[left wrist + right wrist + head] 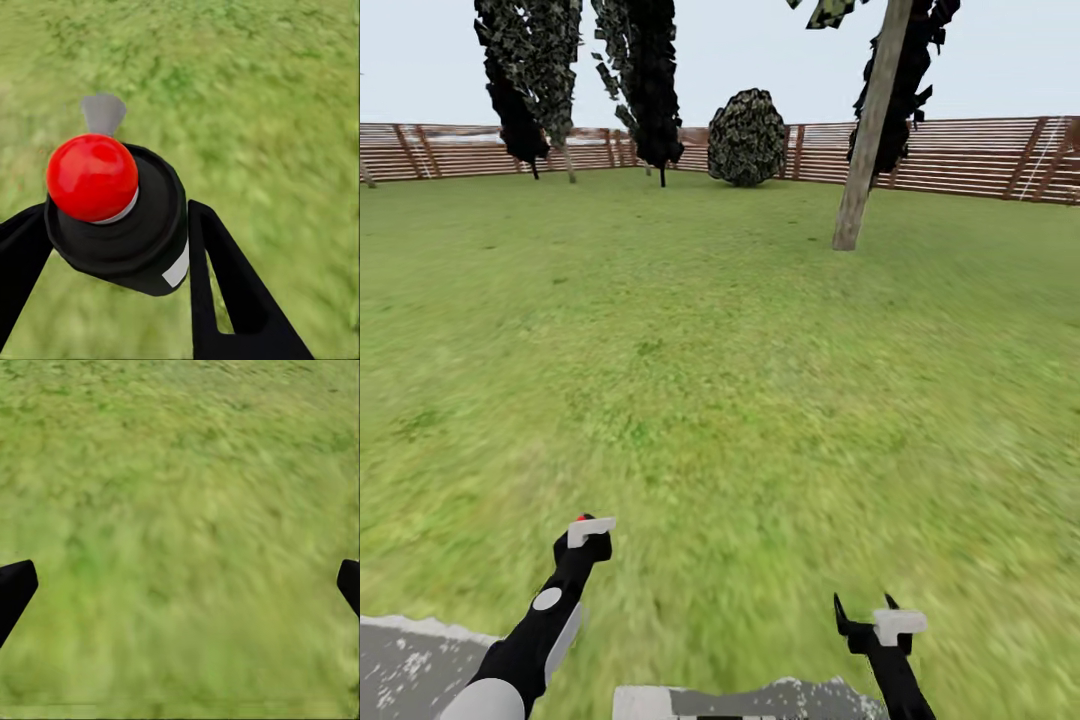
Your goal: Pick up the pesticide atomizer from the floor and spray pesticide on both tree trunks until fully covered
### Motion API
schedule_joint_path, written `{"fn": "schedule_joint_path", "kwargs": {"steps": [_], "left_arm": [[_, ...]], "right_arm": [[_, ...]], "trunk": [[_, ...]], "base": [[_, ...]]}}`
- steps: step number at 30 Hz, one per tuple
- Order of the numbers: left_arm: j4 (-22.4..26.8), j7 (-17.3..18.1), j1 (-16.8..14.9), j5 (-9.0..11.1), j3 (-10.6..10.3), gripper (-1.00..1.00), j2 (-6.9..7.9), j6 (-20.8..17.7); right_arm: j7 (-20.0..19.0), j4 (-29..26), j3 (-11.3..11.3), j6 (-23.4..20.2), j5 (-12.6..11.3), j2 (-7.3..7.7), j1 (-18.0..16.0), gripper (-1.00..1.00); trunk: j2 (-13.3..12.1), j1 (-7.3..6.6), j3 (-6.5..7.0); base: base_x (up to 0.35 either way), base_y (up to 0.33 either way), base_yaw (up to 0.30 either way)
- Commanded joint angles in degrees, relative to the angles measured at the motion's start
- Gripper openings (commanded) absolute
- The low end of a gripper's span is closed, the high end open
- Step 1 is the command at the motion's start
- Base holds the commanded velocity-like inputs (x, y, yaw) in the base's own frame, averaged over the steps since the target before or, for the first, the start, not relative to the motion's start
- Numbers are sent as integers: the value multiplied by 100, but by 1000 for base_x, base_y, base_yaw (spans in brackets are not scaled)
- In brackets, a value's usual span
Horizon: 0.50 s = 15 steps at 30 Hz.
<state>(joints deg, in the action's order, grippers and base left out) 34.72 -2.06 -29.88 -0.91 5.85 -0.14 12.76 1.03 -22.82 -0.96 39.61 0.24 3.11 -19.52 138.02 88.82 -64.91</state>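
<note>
In the left wrist view my left gripper [120, 247] is shut on the pesticide atomizer [142, 225], a small black bottle with a round red cap, a grey nozzle and a white label. The head view shows that gripper [588, 535] low at the left, with a red speck at its tip. My right gripper [865, 612] hangs open low at the right. In the right wrist view its fingers [16, 589] are spread wide over bare grass. One leaning grey-tan tree trunk [865, 150] stands far ahead on the right, well beyond both grippers.
The lawn [720, 380] stretches ahead to a brown slat fence [960, 155]. A round dark bush [747, 137] and dark slim-stemmed trees [650, 90] stand along the fence. A grey paved patch [410, 670] lies at the near left by the robot's base.
</note>
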Motion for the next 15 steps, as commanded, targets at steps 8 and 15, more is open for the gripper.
{"fn": "schedule_joint_path", "kwargs": {"steps": [8, 15], "left_arm": [[0, 4, 0, -9, -5, -100, -12, 6], [0, 2, 0, -22, -5, -100, -29, 7]], "right_arm": [[491, 1719, 8, 1927, 13, -63, 26, 100], [501, 2120, 17, 2039, 33, -120, 65, 100]], "trunk": [[0, 0, 13], [0, 0, 13]], "base": [[0, -271, -131], [0, -271, -4]]}}
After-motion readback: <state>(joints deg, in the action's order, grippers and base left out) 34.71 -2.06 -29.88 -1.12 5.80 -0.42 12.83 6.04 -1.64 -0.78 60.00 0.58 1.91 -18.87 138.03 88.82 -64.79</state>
